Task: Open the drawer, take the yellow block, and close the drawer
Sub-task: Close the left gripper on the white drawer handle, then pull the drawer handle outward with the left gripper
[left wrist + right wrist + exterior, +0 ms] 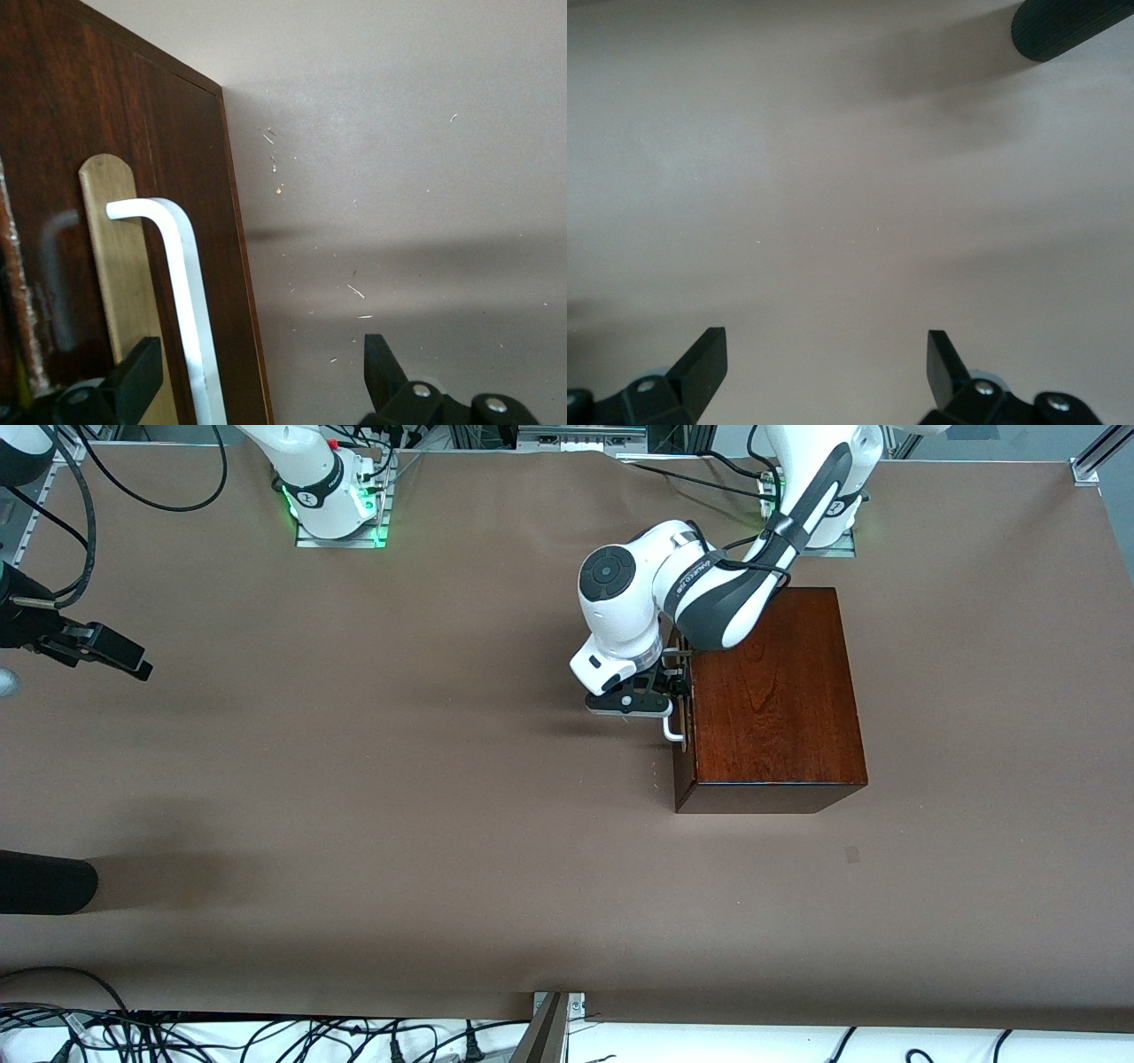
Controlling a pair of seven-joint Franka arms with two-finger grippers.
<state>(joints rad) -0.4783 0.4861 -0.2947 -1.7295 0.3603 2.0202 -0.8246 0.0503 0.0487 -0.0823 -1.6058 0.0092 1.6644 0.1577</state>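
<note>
The dark mahogany box [771, 691] stands toward the left arm's end of the table. Its drawer [106, 115] is shut, with the front facing the right arm's end. The white bar handle [675, 729] [182, 283] sticks out from a brass plate [115, 266]. My left gripper [678, 689] [260, 354] is open in front of the drawer, and the handle passes between its fingers [142, 367] untouched. My right gripper [115, 654] [824, 354] waits open over bare table at the right arm's end. The yellow block is hidden.
A black ribbed cylinder [44, 881] [1072, 27] lies at the table's edge at the right arm's end, nearer to the front camera than the right gripper. Brown table [399, 779] spreads wide between it and the box. Cables hang along the table's near edge.
</note>
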